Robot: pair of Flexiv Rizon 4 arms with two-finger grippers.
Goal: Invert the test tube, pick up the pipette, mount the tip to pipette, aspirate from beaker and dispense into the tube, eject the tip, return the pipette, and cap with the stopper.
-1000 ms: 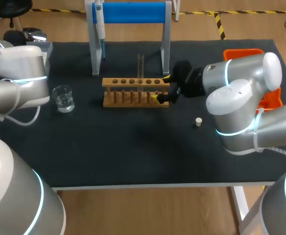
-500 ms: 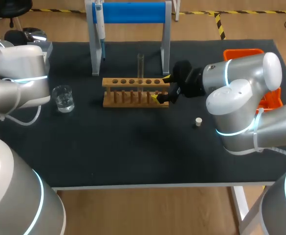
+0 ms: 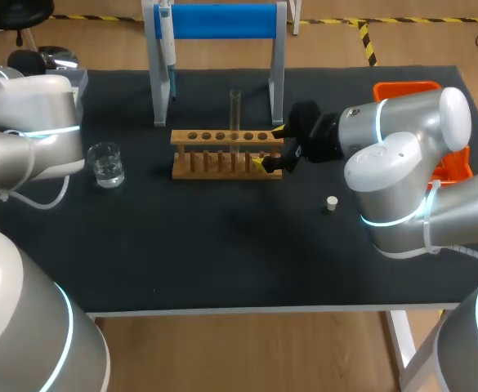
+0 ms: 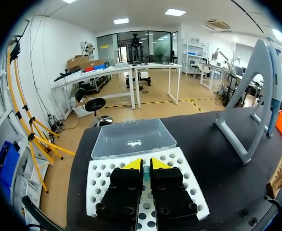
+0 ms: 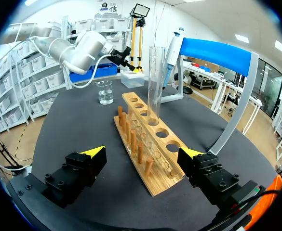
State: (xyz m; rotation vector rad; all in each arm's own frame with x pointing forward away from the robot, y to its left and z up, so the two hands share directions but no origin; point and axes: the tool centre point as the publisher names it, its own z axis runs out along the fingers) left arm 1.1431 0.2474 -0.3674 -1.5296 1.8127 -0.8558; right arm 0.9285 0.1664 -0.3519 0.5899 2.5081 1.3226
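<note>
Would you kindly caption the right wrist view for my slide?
Right gripper open around one end of the wooden rack; test tube upright in it, pipette hanging behind.

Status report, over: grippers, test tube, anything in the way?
Right gripper open, straddling end of wooden rack. Left gripper shut above tip rack. Test tube upright in rack, untouched. Nothing blocking the tube.

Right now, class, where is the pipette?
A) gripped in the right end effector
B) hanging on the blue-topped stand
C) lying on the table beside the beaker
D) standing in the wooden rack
B: the pipette hangs at one end of the stand, clear of the table.
</note>
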